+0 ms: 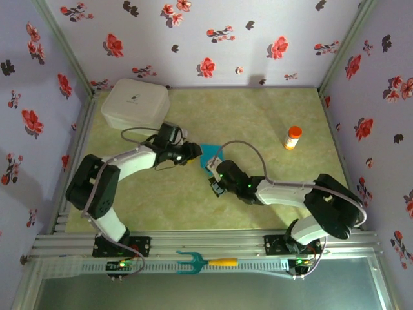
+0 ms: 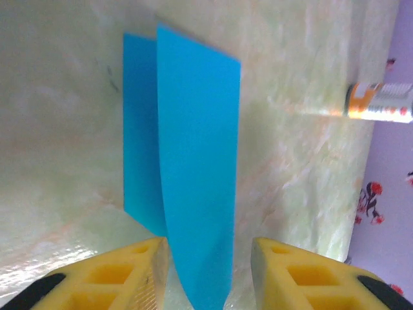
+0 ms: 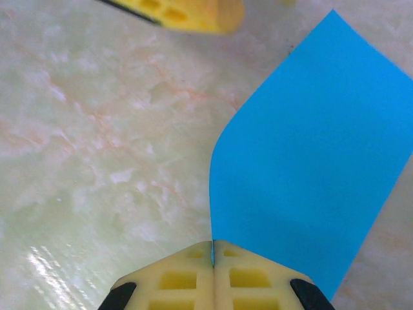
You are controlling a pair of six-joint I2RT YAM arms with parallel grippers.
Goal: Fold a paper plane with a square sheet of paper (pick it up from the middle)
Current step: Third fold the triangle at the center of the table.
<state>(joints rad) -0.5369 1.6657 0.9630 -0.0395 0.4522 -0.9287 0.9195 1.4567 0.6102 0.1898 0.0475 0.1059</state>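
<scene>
The square sheet of paper [image 1: 208, 153] is teal-blue and bent double into two upright flaps [image 2: 193, 161] above the marble tabletop. My right gripper [image 3: 213, 244] is shut on the sheet's edge, and the paper [image 3: 310, 168] fans out to the right of its closed fingers. My left gripper [image 2: 210, 248] is open, its yellow fingers standing either side of the nearer flap, with a gap on the right side. In the top view the left gripper [image 1: 195, 152] and right gripper [image 1: 211, 168] meet at the sheet near the table's middle. No paper plane shape shows.
A white lidded box [image 1: 135, 103] sits at the back left. An orange bottle [image 1: 293, 137] stands at the right, also seen lying across the left wrist view [image 2: 381, 102]. A teal fork tool with a yellow handle [image 1: 206, 262] rests on the front rail. Floral walls close three sides.
</scene>
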